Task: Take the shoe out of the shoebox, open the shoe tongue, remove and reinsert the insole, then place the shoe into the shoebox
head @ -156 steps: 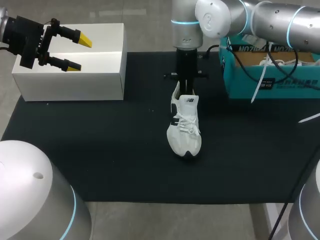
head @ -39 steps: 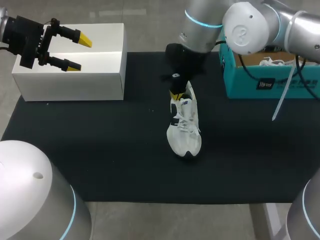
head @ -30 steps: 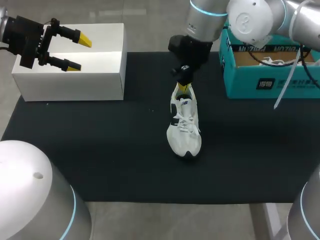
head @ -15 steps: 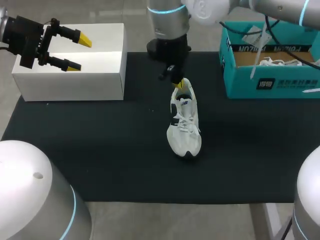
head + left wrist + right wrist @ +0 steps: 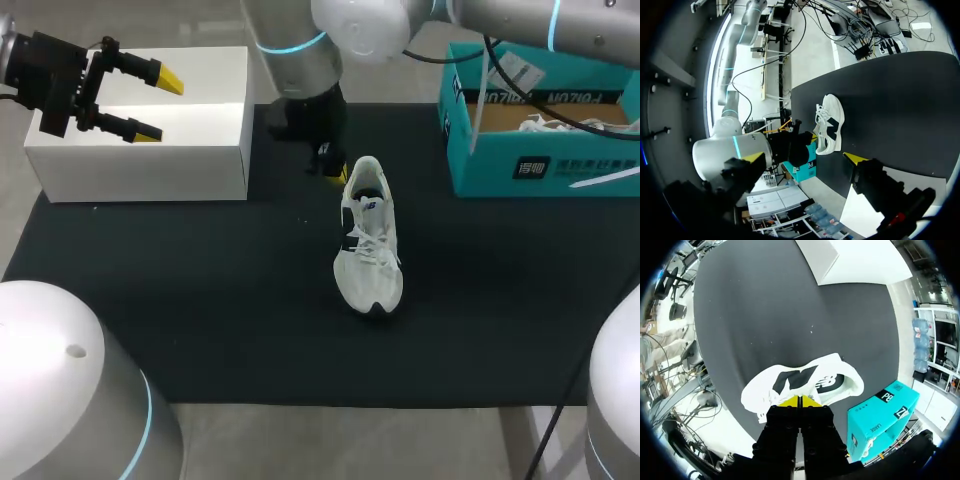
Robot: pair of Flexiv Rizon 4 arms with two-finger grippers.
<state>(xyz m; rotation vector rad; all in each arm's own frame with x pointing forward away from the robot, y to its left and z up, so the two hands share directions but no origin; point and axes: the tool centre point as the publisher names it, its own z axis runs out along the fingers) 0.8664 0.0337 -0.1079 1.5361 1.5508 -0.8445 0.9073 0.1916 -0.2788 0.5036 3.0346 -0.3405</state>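
The white shoe [image 5: 368,240] stands upright on the black mat [image 5: 200,300], outside the teal shoebox [image 5: 540,170]. Its long axis runs far to near, toe toward the robot. The right gripper [image 5: 335,173], its 2 tips pressed together, hangs just beside the heel. The left gripper [image 5: 160,107] is spread wide over the white box [image 5: 180,165].

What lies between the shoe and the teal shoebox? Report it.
Nothing but bare black mat: in the head view, the shoe and the shoebox stand apart with only mat between them.
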